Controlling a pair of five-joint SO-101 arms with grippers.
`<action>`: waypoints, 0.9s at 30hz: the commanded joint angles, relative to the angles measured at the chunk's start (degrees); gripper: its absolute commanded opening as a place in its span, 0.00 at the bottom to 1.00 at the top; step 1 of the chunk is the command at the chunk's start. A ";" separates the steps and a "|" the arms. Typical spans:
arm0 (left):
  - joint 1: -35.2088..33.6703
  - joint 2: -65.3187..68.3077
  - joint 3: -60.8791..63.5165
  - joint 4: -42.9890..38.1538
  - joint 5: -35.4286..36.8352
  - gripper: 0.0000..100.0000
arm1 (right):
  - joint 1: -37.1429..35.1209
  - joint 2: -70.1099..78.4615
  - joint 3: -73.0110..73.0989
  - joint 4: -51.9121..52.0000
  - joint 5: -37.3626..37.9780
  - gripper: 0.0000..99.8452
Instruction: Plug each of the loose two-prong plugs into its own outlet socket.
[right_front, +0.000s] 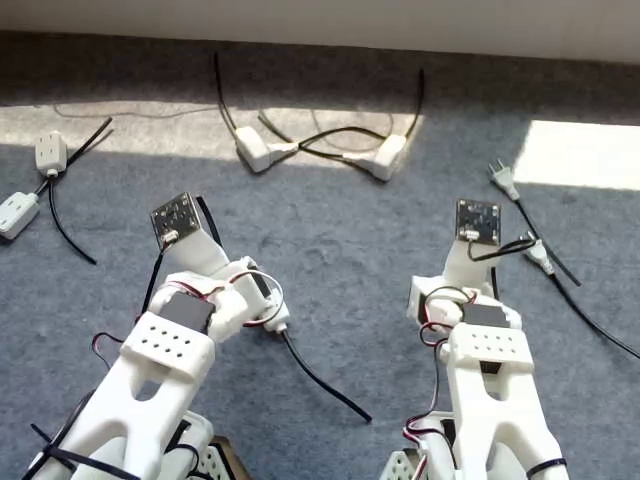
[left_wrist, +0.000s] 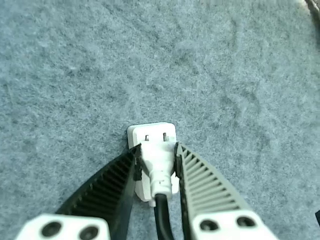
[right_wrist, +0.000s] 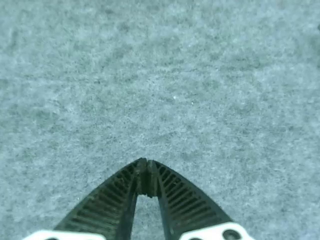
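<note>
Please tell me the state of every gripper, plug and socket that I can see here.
left gripper: shut on white plug
white socket: under that plug, two slots free
right gripper: shut, empty
farther loose plug: unplugged
nearer loose plug: unplugged
middle sockets: each seems plugged

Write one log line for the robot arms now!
left pincer: shut on white two-prong plug with black cord | right pincer: shut, empty, over grey carpet

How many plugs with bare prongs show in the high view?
2: one plug by the sunlit patch at right, another nearer, beside the right arm. Arms may hide more.
</note>
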 joint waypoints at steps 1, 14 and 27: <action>-2.07 0.31 0.04 -0.70 -0.35 0.01 | 0.57 -1.01 -0.22 -0.92 -0.18 0.01; -9.71 0.31 -0.48 6.07 -8.44 0.01 | 0.57 -1.01 -0.22 -0.92 -0.18 0.01; -9.54 0.40 -0.04 8.18 -11.34 0.01 | 0.57 -1.01 -0.22 -0.92 -0.18 0.01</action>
